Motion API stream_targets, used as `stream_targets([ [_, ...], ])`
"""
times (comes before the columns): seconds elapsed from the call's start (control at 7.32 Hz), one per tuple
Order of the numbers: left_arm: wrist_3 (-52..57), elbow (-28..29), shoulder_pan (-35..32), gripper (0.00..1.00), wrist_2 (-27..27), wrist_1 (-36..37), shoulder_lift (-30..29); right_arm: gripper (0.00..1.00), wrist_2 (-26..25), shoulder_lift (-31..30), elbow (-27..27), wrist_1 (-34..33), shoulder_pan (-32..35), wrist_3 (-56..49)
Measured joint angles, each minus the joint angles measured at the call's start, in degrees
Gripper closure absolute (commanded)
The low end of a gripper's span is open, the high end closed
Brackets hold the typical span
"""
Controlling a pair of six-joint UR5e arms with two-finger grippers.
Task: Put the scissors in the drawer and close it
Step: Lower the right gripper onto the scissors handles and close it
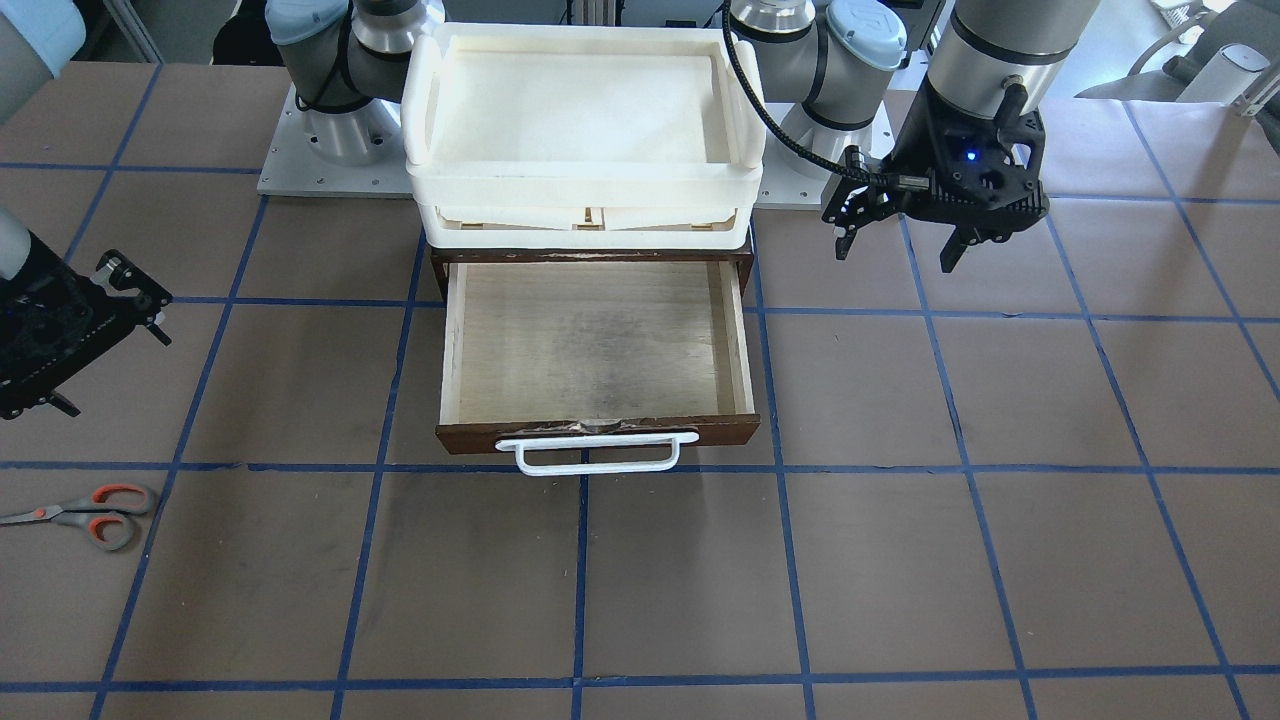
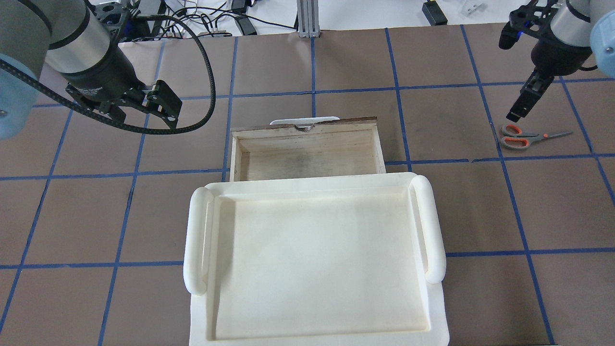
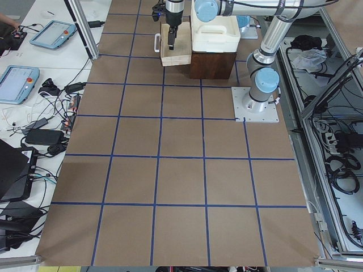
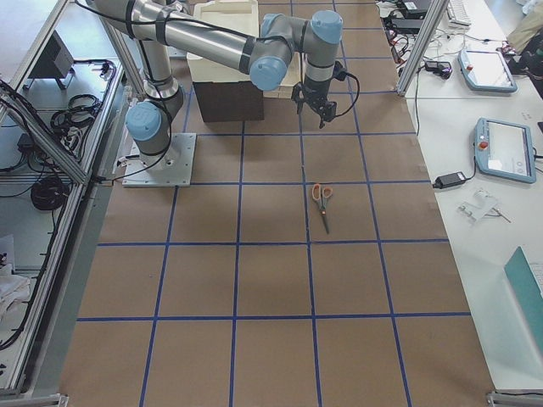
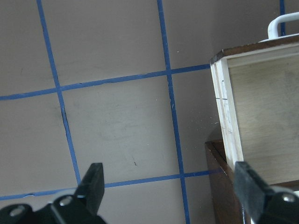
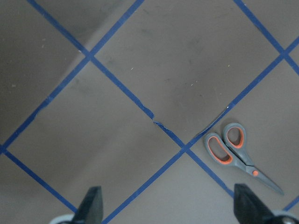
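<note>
From the front: drawer (image 1: 600,345) pulled well out, bare inside; scissors (image 1: 85,513) flat on the table (image 1: 900,560), well apart from it near the view's edge; left gripper (image 1: 894,260) hanging off to the drawer's other side, jaws apart, holding nothing. From overhead: drawer open and bare, scissors closed, blades pointing away from it, nothing touching them. From the left end: too small to say much, though seemingly nothing in the drawer. From the right end: scissors alone on the table, untouched. Through the left wrist: a drawer corner and table between spread jaws. Through the right wrist: right gripper (image 6: 169,205) spread wide above the table, empty, scissors toward one jaw's side but apart. By this reading: opening done; pick-up, drop-in and closing all left.
</note>
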Motion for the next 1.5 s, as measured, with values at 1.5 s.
stream_targets([
  [1.5, 0.0, -0.04, 0.0, 0.0, 0.26, -0.12, 0.0, 0.11, 1.12, 20.67, 3.99, -27.89, -12.95, -48.82],
])
